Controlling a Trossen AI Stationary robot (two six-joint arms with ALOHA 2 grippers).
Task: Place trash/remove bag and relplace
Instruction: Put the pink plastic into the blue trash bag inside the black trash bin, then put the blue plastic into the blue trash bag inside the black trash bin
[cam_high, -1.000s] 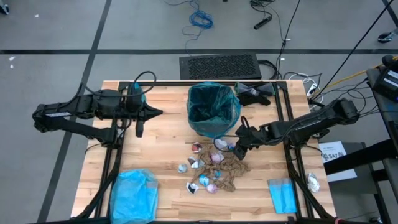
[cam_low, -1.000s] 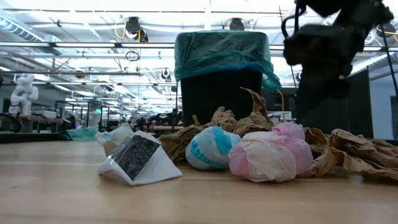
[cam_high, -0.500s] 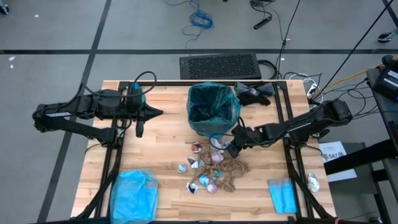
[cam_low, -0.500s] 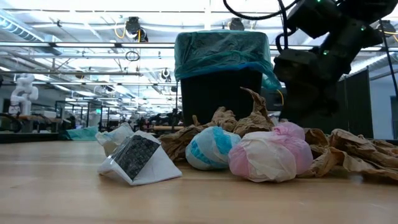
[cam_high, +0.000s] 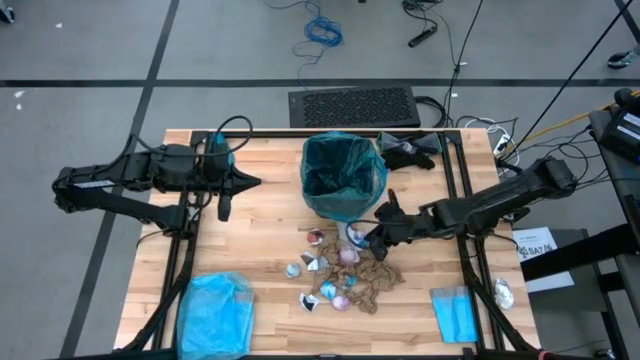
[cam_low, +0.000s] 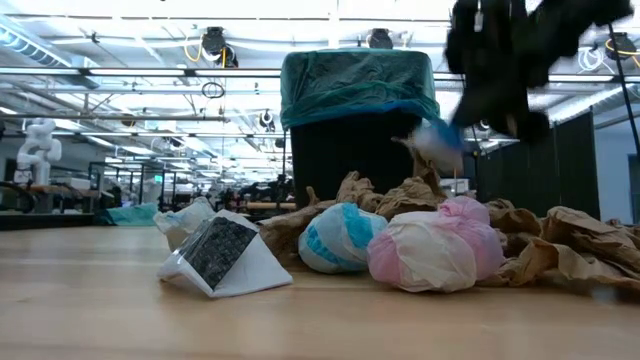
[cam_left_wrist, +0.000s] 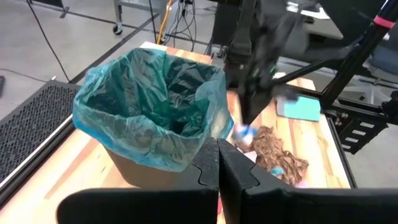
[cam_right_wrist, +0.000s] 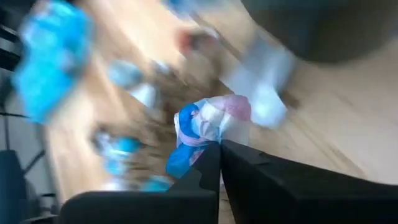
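Between the bin and the scrap heap, the right hand (cam_high: 372, 238) is clamped on a small blue, white and pink wrapper (cam_right_wrist: 205, 127) and carries it above the table (cam_high: 260, 250), just at five o'clock of the bin. Most of the trash (cam_high: 340, 272) lies in a heap at six o'clock of the bin, so loading looks barely begun. The bag (cam_high: 343, 173) lines the black bin (cam_low: 350, 150); removal and replacement appear not yet done. At nine o'clock the left hand (cam_high: 252, 182) waits, fingers pressed together. A card (cam_high: 537, 240) off the table's three-o'clock edge bears print too small to read.
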